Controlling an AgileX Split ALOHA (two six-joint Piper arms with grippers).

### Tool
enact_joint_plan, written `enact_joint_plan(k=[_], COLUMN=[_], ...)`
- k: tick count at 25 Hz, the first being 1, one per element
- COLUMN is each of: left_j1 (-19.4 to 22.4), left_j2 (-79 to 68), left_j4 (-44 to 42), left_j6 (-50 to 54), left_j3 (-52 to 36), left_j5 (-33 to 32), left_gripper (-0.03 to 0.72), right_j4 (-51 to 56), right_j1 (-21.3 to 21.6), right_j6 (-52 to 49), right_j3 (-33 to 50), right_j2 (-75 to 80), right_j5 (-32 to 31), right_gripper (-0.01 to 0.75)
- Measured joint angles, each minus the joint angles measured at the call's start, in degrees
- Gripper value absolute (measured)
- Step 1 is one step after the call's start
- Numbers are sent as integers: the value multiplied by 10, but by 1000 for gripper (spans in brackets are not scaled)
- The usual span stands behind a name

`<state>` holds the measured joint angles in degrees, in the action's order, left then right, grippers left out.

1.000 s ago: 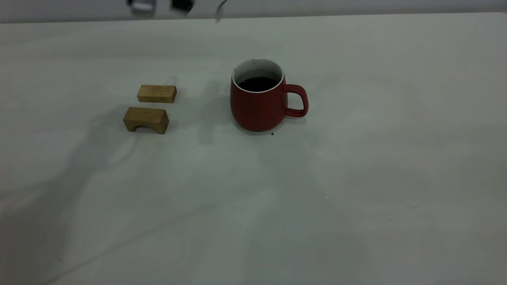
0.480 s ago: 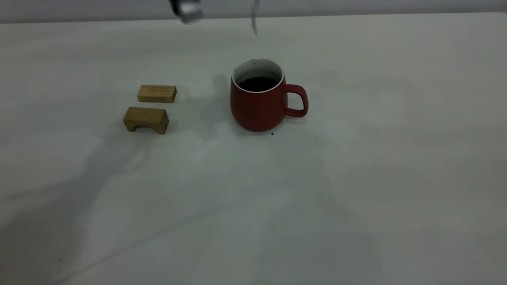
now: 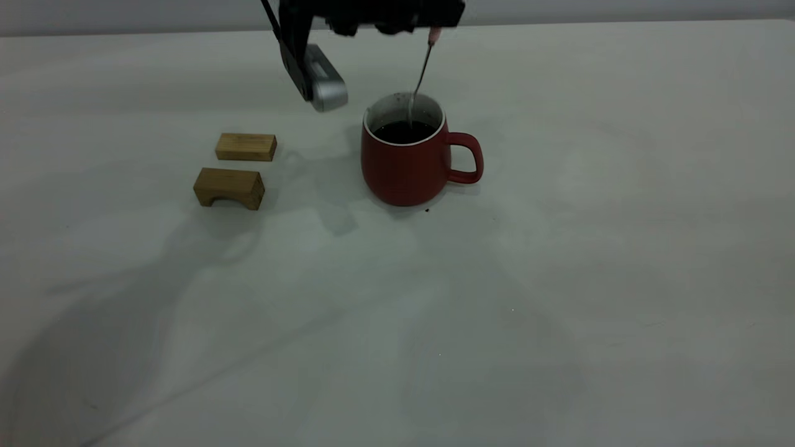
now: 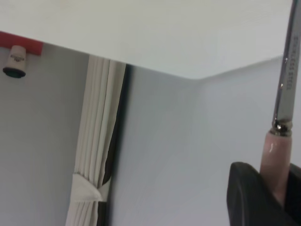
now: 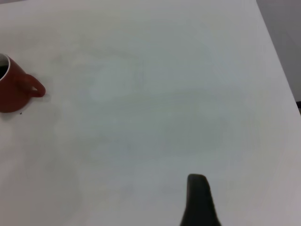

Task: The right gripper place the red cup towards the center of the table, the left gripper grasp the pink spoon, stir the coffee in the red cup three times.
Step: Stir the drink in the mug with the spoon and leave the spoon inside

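The left pincer (image 3: 428,22) is squeezing the pink spoon (image 3: 421,74), which is hanging almost straight down into the red cup (image 3: 407,164) near the tabletop's (image 3: 559,248) far edge.

Exterior view looks down across the table (image 3: 559,279); right wrist view shares the red cup (image 5: 11,87)

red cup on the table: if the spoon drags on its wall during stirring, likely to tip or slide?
Tipping looks unlikely: the red cup is squat, wide-bellied, and sits flat on the table. The coffee adds weight low down, so it probably stays put. A hard sideways push could still slide it on the smooth cover; the pink spoon looks too slim to push hard.
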<state>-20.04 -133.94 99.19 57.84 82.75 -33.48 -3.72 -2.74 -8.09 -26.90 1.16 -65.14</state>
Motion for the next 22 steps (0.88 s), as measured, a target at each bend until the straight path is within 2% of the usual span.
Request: enact_joint_plan(k=[7, 13, 16, 22], left_j1=[4, 34, 33, 14], left_j2=[-56, -57, -67, -89], left_j4=[-11, -10, -1, -7], left_j6=[0, -17, -42, -19], left_j3=[17, 22, 48, 79], left_j5=[-13, -6, -1, -44], left_gripper=[143, 143, 143, 143], right_j4=[0, 0, 0, 0], right_j1=[0, 0, 0, 0], right_j6=[0, 0, 0, 0], right_j3=[0, 0, 0, 0], right_j2=[0, 0, 0, 0], right_j5=[0, 0, 0, 0], right_gripper=[586, 586, 586, 585])
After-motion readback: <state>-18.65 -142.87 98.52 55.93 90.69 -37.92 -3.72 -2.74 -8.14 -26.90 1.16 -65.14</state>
